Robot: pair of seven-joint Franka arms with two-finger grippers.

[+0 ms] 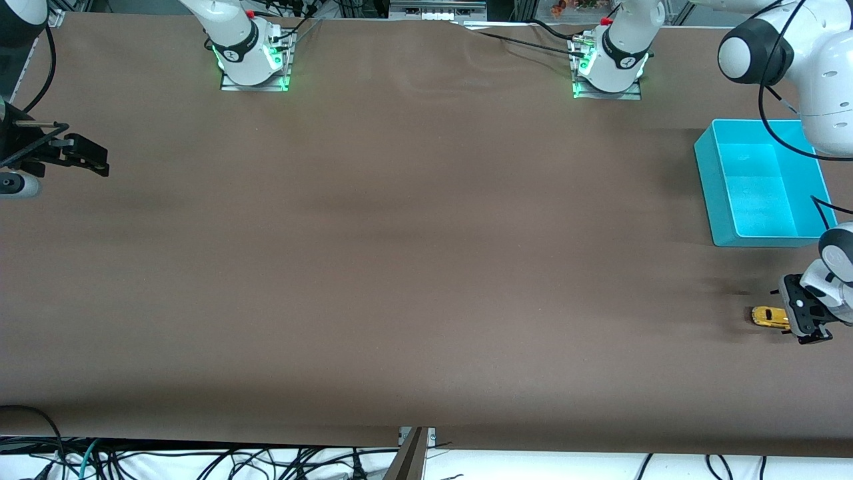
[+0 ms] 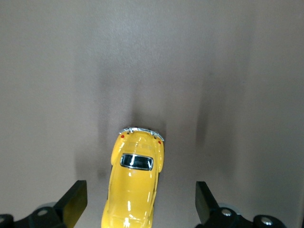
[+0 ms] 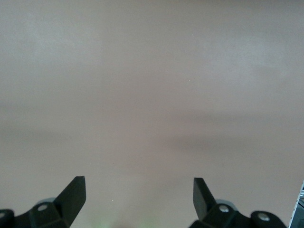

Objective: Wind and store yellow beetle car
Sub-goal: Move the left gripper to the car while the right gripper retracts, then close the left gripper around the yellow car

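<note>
The yellow beetle car (image 1: 770, 317) sits on the counter (image 1: 413, 267), nearer the front camera than the teal bin (image 1: 760, 183). The left pincer (image 1: 803, 319) straddles it, spread wide, gripping nothing. The right pincer (image 1: 83, 155) waits, spread and empty.

We are looking at a robotics lab: two white robot arms stand bolted on metal base plates (image 1: 254, 81) with green status lights, at a long table under a plain brown cloth (image 1: 400, 267), and loose black cables (image 1: 200, 463) tangle along its edge.
</note>
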